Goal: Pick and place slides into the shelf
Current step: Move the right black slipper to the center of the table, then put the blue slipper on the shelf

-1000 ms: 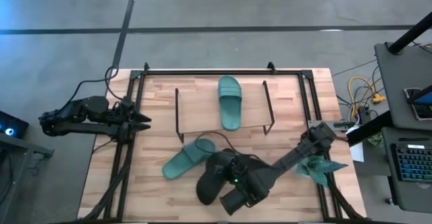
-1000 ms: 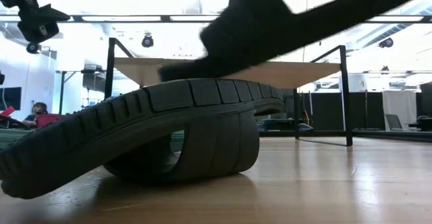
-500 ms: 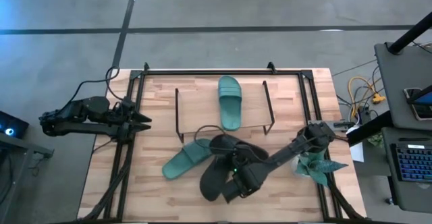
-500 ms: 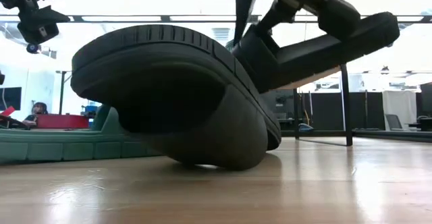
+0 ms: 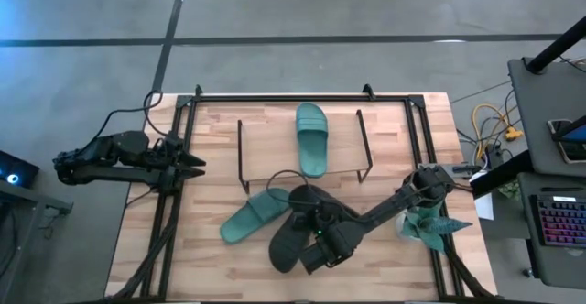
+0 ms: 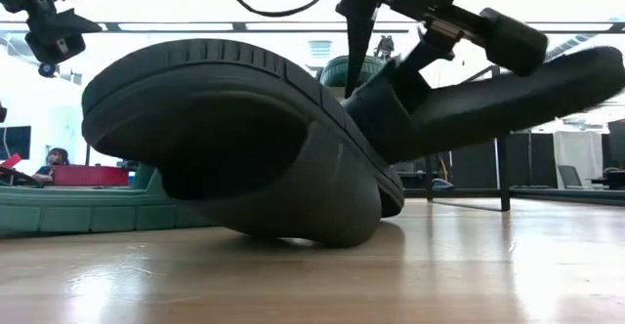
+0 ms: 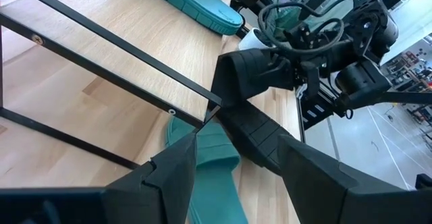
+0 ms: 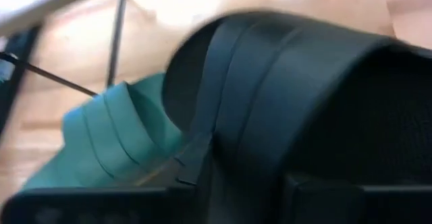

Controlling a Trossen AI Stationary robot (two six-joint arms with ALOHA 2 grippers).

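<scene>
My right gripper [image 5: 320, 240] reaches in from the table's right side and is opening on a black slide [image 6: 518, 85] near the table's middle. A second black slide [image 6: 234, 139] lies right against it, sole up, resting on its strap. One teal slide [image 5: 255, 216] lies flat on the table just to the left of them. The other teal slide [image 5: 311, 139] lies on the top board of the shelf [image 5: 265, 144]. My left gripper [image 5: 194, 164] waits open at the table's left edge. My right gripper is letting go of the black slide at its strap [image 8: 270, 82], coming down at a slant from the table's right side. The strap fills the right wrist view and hides how the fingers sit on it. The slide's free end [image 6: 576, 70] is lifted clear of the table.
A green spiky plant [image 5: 430, 226] stands at the table's right edge beside my right arm. A black metal frame [image 5: 275, 98] runs around the table. Bare wood lies along the near edge [image 5: 211, 276] and left of the shelf.
My right gripper has moved a little from the near edge toward the shelf and has come down. The black slide it held has come down too and swung out level. The other black slide has rolled from a flat arch onto its strap.
</scene>
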